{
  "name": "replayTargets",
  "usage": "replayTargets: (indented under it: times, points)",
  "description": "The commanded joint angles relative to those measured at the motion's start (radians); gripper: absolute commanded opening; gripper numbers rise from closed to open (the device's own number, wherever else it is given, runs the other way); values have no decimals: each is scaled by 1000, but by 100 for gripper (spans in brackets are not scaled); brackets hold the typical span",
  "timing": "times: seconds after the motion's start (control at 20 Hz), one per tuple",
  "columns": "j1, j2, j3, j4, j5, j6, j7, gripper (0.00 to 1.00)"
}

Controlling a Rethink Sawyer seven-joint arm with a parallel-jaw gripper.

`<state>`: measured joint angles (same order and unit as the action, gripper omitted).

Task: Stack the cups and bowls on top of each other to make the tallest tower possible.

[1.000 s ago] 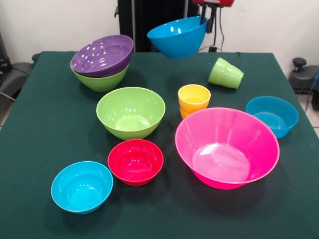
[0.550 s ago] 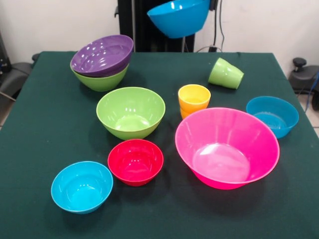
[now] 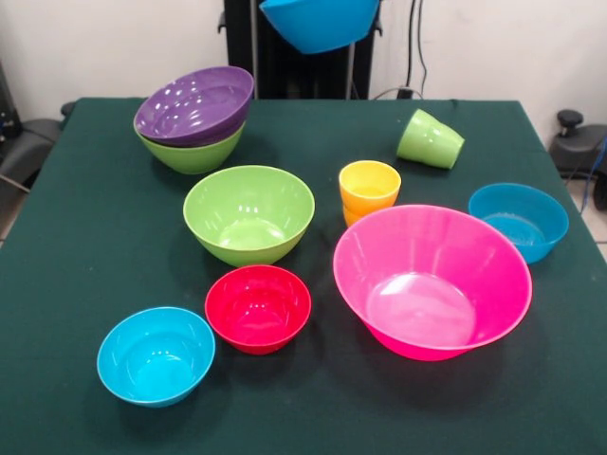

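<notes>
The gripper itself is out of view, so its state cannot be told; a blue bowl (image 3: 320, 24) hangs above the table's far edge, the purple-on-green stack (image 3: 194, 116) toward the far-left corner.

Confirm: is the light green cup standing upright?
No, the light green cup lies tipped on its side on the table, behind the upright yellow-orange cup.

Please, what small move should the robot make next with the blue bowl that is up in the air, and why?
Probably carry the blue bowl sideways toward the purple bowl, then lower it. It hangs high at the picture's top edge, and the purple bowl already sits tilted in a lime green bowl, the only stack begun.
</notes>
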<state>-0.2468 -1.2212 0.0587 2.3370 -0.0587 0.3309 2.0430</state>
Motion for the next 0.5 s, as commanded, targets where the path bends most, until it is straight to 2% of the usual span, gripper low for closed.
replayTargets:
  times: [0.05, 0.5]
  points:
    - [-70, 67, 128, 81, -46, -25, -55, 0]
    - [-175, 124, 178, 108, -131, -100, -56, 0]
